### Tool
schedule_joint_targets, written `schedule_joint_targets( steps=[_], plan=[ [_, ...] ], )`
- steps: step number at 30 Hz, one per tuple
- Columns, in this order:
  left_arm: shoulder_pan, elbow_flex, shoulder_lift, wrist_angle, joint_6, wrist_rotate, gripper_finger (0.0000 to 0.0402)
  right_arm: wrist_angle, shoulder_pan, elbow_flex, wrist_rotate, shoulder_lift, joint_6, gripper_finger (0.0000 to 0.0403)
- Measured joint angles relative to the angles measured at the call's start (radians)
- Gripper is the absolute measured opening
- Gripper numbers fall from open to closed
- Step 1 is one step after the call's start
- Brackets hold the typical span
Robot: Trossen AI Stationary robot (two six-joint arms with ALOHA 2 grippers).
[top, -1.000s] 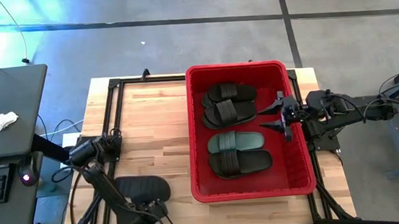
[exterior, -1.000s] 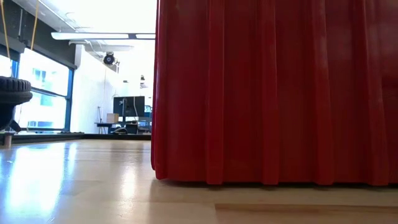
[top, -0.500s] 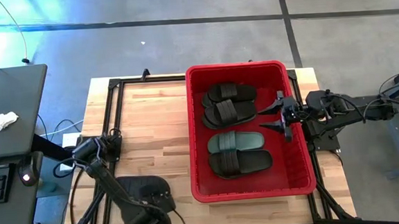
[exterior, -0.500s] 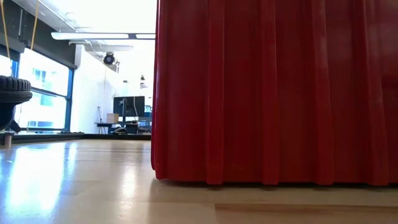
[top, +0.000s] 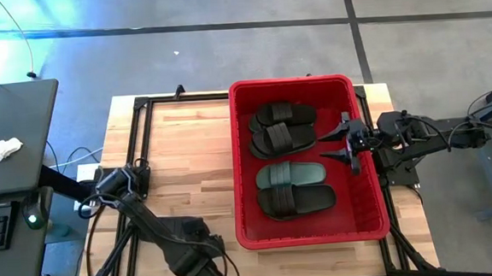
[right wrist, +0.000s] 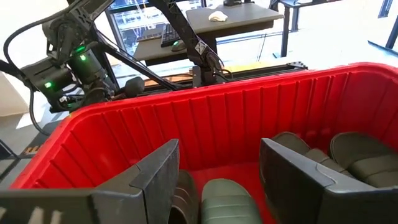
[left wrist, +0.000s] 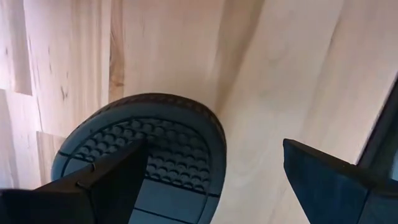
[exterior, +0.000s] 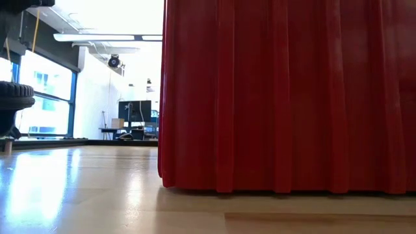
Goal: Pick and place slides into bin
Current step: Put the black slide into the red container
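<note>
Near the counter's [top: 187, 150] front-left corner the left gripper [left wrist: 211, 180] hangs with fingers [left wrist: 106, 180] spread over an overturned black slide [left wrist: 155, 143], its treaded sole up. The red bin [top: 367, 225] fills the counter's right half, holding three black slides [top: 284, 114] and one green slide [top: 291, 175]. The right gripper [top: 346, 143] hovers inside the bin's right rim, fingers [right wrist: 155, 174] spread, holding nothing.

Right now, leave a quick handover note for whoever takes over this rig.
Left gripper: open, low over a black slide lying sole-up on the table's near left part, not gripped.
Right gripper: open, empty, over the red bin's right rim.
Done: four slides in the bin, namely two black at the far end, one dark green, one black.
Left: pick up the table slide and bin it.
</note>
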Motion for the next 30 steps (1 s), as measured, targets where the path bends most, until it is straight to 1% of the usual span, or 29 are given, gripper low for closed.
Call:
schedule_joint_targets(
  steps=[6,12,18,27,30],
  plan=[
    [0.005,0.000,0.017,-0.032,-0.005,-0.004,0.0353,0.007,0.000,0.000,-0.001,0.000,-0.050,0.0213],
    [0.016,0.000,0.047,-0.055,-0.037,-0.010,0.0353,0.004,0.000,0.000,0.002,0.000,-0.060,0.0213],
    [0.024,-0.001,0.076,-0.076,-0.058,0.035,0.0353,0.005,0.000,0.000,0.002,0.000,-0.068,0.0213],
    [0.023,0.002,0.086,-0.036,-0.101,0.029,0.0353,0.003,0.000,0.000,0.003,0.000,-0.070,0.0213],
    [0.024,0.002,0.086,-0.034,-0.085,0.033,0.0353,0.004,0.000,0.000,0.003,0.000,-0.070,0.0213]
  ],
)
